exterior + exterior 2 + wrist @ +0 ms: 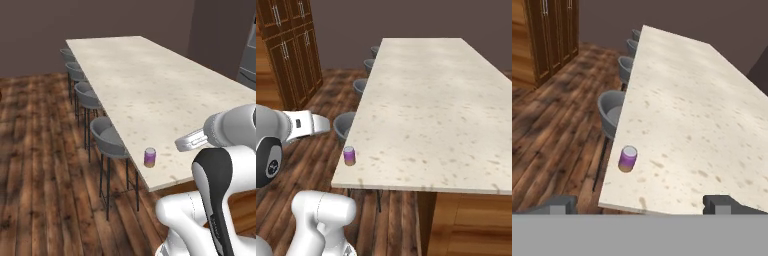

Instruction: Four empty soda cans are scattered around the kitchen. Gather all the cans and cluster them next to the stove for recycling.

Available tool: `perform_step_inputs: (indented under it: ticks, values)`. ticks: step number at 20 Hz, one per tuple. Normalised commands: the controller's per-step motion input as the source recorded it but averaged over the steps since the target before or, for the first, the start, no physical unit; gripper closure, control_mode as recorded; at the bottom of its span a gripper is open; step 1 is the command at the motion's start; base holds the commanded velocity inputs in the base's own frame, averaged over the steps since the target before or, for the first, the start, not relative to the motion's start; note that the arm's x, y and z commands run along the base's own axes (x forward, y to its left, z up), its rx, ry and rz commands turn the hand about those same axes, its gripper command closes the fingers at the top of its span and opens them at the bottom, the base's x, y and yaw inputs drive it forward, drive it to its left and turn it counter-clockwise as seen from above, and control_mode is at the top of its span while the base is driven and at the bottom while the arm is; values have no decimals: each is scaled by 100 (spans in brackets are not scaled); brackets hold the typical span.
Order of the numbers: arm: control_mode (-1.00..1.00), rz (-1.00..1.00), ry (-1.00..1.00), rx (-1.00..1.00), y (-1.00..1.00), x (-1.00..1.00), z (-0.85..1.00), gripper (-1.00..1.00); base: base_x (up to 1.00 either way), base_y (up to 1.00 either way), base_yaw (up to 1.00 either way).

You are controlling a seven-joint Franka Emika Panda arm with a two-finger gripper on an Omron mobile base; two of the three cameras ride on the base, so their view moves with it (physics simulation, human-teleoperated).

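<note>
The gripper [640,204] hangs in the air off the near end of the island, jaws spread wide apart, nothing between them. Its two dark fingertips [559,205] poke up at the bottom of the hand view, one far to each side, and the near edge of the countertop [697,115] runs between them. No contact with anything.

Straight ahead of the hand, there's the purple soda can [627,159]. It stands upright on the countertop close to the near left corner, just in from the left edge and a little back from the near edge. Silvery top, purple body, a pale orange band at its foot. From the left base view the can [149,157] sits alone on the pale speckled stone, with the white arm's wrist reaching in from the right, near it but apart. From the right base view the same can [349,155] sits by that corner, the arm's forearm off to its left, out past the counter edge.

The countertop is long and stretches away to the far wall. Along its left side runs a row of grey bar stools [107,136] on thin dark legs, tucked close under the edge. Dark plank wood floor [40,170] spreads out left of them. Over at the far left stand tall brown wooden cabinets [291,50].
</note>
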Motion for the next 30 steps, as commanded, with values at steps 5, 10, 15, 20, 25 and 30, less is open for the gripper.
perform_step_inputs:
  ticks: [5,10,15,20,25,30]
  values:
    - [100,0,0,0,0,0,0,-100,14,37,5]
    - [100,0,0,0,0,0,0,-100,27,21,2]
    - [100,0,0,0,0,0,0,-100,24,14,1]
    - [100,0,0,0,0,0,0,-100,7,3,0]
    - [-100,0,1,0,0,3,0,-100,1,0,0]
    - [-100,0,1,0,0,8,-4,-100,0,0,0]
